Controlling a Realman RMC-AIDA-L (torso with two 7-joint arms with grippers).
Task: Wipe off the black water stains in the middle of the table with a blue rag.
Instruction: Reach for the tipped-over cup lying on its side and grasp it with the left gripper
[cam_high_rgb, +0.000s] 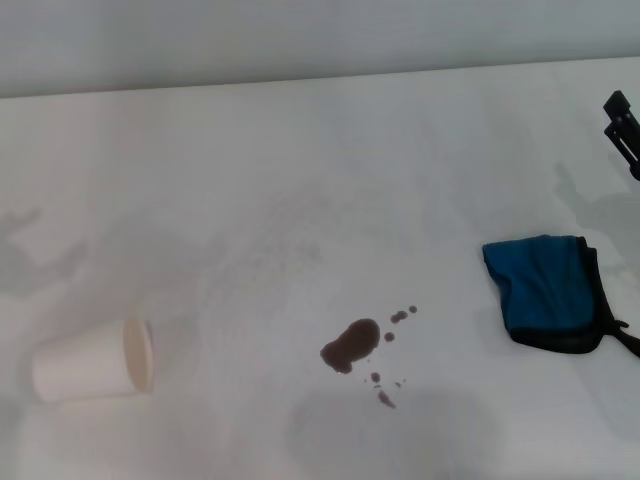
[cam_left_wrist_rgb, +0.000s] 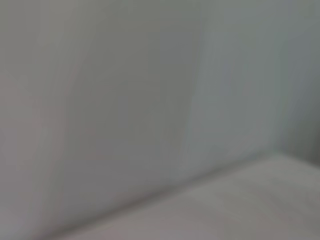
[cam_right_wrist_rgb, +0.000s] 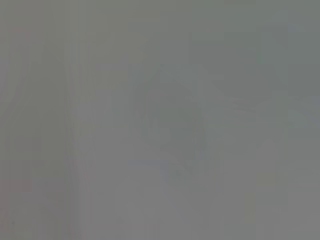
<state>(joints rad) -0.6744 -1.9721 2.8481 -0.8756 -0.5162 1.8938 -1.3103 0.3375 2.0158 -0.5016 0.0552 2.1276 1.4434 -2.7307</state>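
Plain white table (cam_high_rgb: 300, 180), smooth and matte, running back to a pale wall along the far edge. Black water stains (cam_high_rgb: 350, 344) near the middle front: one oblong blotch, small droplets scattered around it. Folded blue rag (cam_high_rgb: 548, 292) well to the right of the stains, black edging showing. White paper cup (cam_high_rgb: 92, 362) tipped on its side at the left. Right gripper (cam_high_rgb: 622, 128) barely visible at the right edge, above the rag; opening impossible to tell. Left gripper out of sight.
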